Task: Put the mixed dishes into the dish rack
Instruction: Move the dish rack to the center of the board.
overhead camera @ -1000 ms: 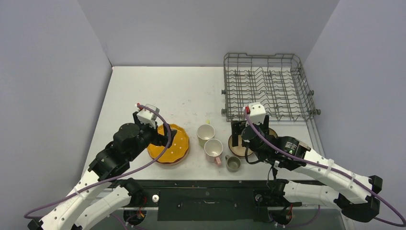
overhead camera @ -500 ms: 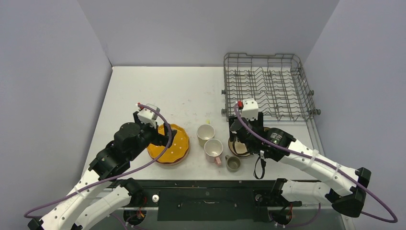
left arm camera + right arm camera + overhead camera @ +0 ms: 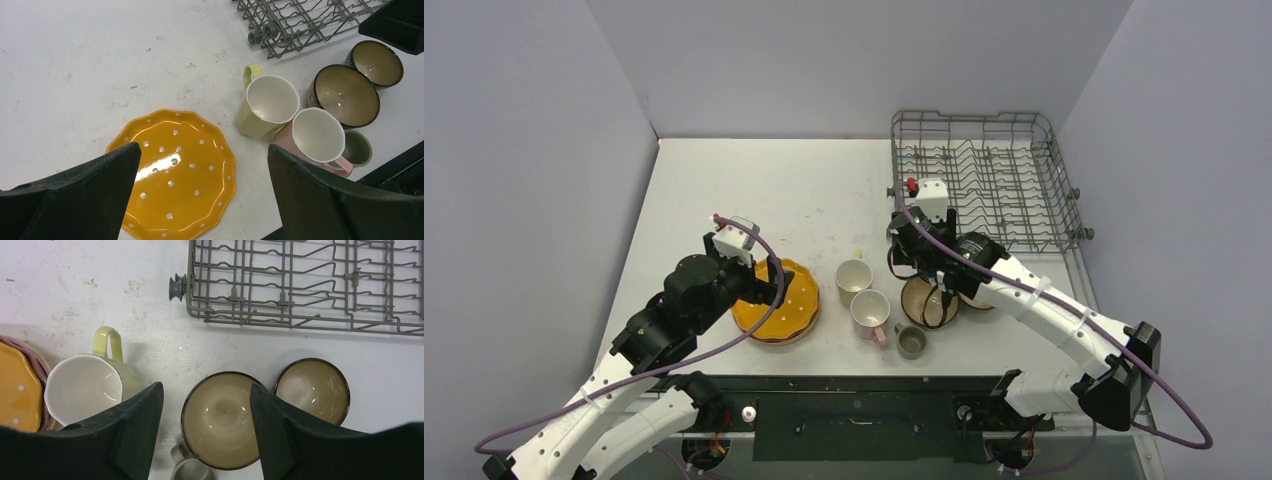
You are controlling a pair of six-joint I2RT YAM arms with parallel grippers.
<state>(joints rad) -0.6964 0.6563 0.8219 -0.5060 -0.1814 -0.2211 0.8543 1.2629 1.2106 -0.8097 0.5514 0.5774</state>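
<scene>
One bowl (image 3: 220, 417) lies under the right gripper (image 3: 205, 389), fingers apart; the left gripper (image 3: 202, 147), also apart, is over the plate (image 3: 167, 192).

A brown bowl with tan inside (image 3: 220, 417) lies below the gap of the right gripper (image 3: 206, 386), whose jaws are spread. A second brown bowl (image 3: 312, 390) crowds one jaw's outer side, a pale yellow mug (image 3: 90, 382) the other. Ahead of the jaws runs bare white table (image 3: 165, 352), then the wall of the grey metal wire rack (image 3: 305, 285).

Around the right gripper (image 3: 205, 390) are two brown bowls (image 3: 220, 420) (image 3: 311, 390), one pale yellow mug (image 3: 85, 387), one pink mug (image 3: 320, 135), one small grey-olive cup (image 3: 357, 148), one orange plate (image 3: 175, 175), one pink plate (image 3: 31, 346) and one dish rack (image 3: 1056, 175).
</scene>
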